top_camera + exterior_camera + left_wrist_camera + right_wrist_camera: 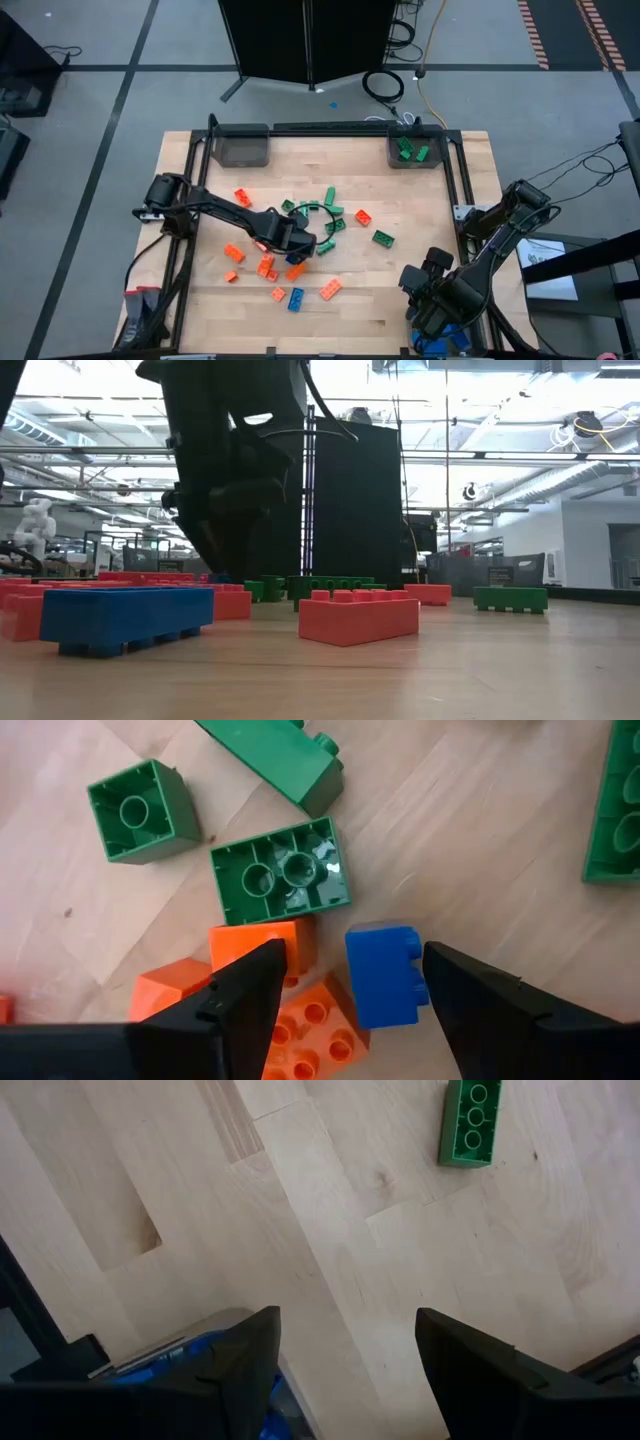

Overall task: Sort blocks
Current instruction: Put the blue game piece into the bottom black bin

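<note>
Blocks [300,240] lie scattered mid-frame on the desk [400,290]. The left end effector [345,990] hangs released, fingers straddling a small blue block [385,972] without contact. The right end effector [345,1355] waits released at lower right.

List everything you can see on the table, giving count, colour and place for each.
Orange blocks: about nine, orange, table's left and middle.
Green blocks: about seven, green, table's middle; about three more in the far right bin.
Blue blocks: two, blue, one near the near edge, one in the pile; several more in the near right bin.
Bins: three, clear grey, two at the far edge, one at the near right corner.
Table: one, pale wood.
Left gripper: open, above the pile's blue block.
Right gripper: open, over bare table, near right corner.
</note>
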Controlling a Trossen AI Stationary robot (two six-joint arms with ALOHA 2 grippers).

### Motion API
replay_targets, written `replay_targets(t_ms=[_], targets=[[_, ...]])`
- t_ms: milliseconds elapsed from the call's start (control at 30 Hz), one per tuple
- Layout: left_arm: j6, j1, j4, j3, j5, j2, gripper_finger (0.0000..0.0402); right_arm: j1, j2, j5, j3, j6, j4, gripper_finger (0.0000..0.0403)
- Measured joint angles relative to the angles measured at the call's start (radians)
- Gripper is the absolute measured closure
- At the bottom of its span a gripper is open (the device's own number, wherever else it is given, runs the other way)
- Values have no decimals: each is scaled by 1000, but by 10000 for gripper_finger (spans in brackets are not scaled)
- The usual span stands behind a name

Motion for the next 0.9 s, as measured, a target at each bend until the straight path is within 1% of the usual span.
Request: replay_targets(t_ms=[133,267,367,433,533,600,900], targets=[[-4,-8,-1,1,-13,7,158,0,0,0,0,1,0,174],[-7,-10,2,1,1,7,158,1,0,0,0,1,0,174],[-7,-23,2,3,3,8,158,4,0,25,0,1,0,174],[-7,-33,-15,18,3,10,158,6,0,47,0,1,0,174],[-7,-46,-54,59,-1,15,158,7,0,50,0,1,0,174],[3,-47,-48,80,-13,14,158,7,0,50,0,1,0,174],[-4,-46,-52,84,-36,14,158,9,0,50,0,1,0,174]])
